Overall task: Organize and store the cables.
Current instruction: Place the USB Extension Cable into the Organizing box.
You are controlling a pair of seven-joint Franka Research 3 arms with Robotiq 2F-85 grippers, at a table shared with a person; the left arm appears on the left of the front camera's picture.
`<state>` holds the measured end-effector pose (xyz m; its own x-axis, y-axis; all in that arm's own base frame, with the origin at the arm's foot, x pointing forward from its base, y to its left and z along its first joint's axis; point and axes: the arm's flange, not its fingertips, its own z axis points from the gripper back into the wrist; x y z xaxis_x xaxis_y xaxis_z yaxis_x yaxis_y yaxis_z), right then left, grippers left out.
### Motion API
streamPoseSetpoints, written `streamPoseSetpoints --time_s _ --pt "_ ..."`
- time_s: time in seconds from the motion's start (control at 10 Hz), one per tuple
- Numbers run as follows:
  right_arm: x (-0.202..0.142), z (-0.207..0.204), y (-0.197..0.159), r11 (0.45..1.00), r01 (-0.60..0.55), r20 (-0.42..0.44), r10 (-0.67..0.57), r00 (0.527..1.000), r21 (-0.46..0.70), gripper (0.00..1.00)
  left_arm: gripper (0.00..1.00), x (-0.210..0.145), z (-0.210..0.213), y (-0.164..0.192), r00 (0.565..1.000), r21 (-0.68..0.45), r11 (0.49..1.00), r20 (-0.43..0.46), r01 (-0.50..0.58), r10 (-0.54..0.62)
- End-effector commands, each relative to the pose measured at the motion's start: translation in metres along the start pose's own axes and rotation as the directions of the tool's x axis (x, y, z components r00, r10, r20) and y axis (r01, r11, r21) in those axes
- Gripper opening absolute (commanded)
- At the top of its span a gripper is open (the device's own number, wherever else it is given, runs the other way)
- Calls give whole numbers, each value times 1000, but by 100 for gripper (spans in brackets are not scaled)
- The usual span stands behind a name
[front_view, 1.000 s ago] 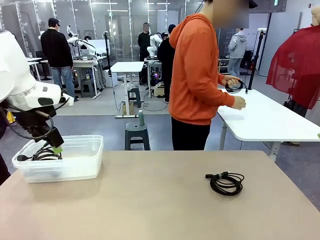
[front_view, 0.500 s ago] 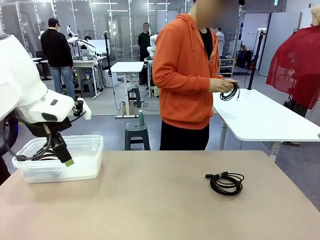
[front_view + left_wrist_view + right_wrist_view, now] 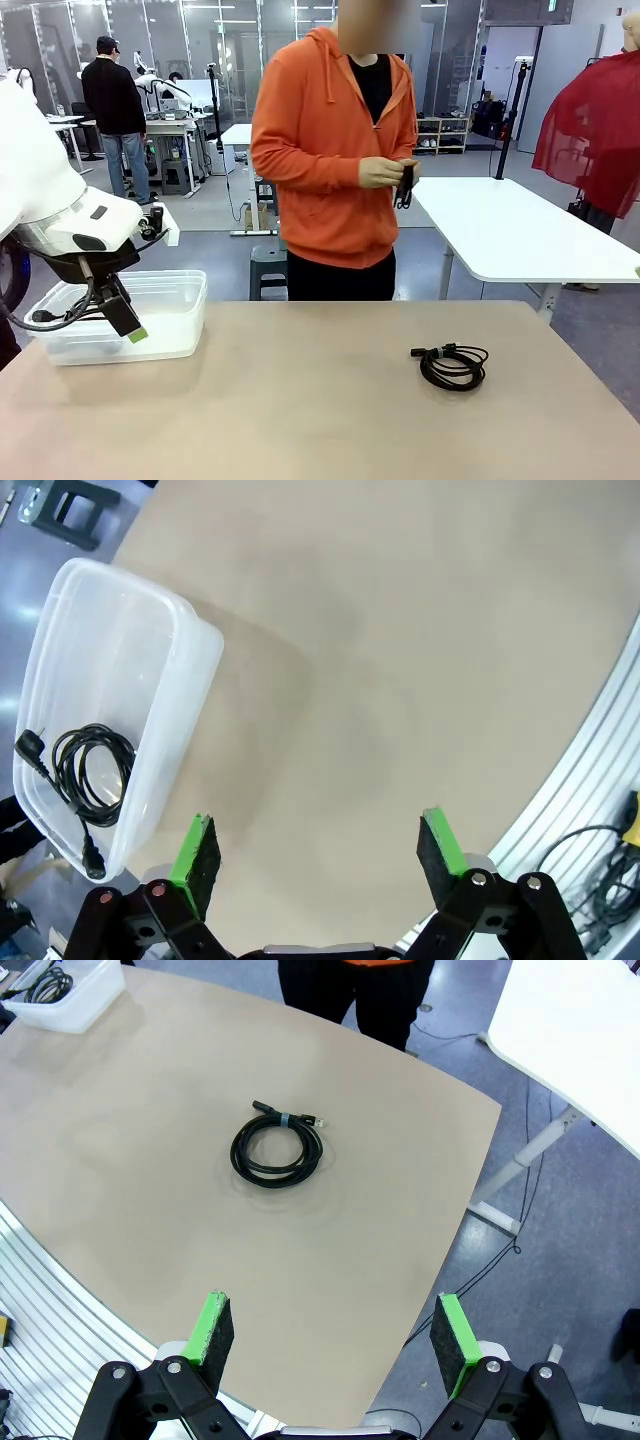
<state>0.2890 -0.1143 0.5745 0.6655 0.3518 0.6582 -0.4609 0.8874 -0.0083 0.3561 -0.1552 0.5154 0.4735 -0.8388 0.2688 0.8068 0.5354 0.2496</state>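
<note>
The tan counter (image 3: 320,400) lies mostly bare, with broad open room across its middle and along its near edge. A person in an orange hoodie (image 3: 330,150) stands at the far edge, both hands on a small dark coil (image 3: 405,185) at chest height. A clear plastic bin (image 3: 175,315) sits at the far left corner with one coiled cable (image 3: 88,770) inside. The left pincer (image 3: 320,842) hangs wide and empty near the bin, over bare counter. The right pincer (image 3: 332,1332) hovers wide and empty high by the near right corner. Another coiled cable (image 3: 453,366) lies right of centre, well apart from everything.
</note>
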Motion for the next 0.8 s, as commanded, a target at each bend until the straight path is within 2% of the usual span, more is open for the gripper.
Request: streamPoseSetpoints --time_s 0.0,0.2,0.3,0.5,0.7 --pt "-1 0 -1 1000 -3 4 3 1000 6 100 100 2 0 0 1000 12 1000 -8 12 -12" --pt "0 0 0 1000 0 0 0 1000 0 100 100 2 0 0 1000 12 1000 -8 12 -12" --pt "13 -16 11 997 -75 -60 75 995 2 100 100 2 0 0 1000 12 1000 -8 12 -12" --pt "57 -62 35 982 -189 -191 183 964 -9 100 100 2 0 0 1000 12 1000 -8 12 -12" --pt "101 -99 59 965 -262 -241 251 937 -14 100 100 2 0 0 1000 12 1000 -8 12 -12"
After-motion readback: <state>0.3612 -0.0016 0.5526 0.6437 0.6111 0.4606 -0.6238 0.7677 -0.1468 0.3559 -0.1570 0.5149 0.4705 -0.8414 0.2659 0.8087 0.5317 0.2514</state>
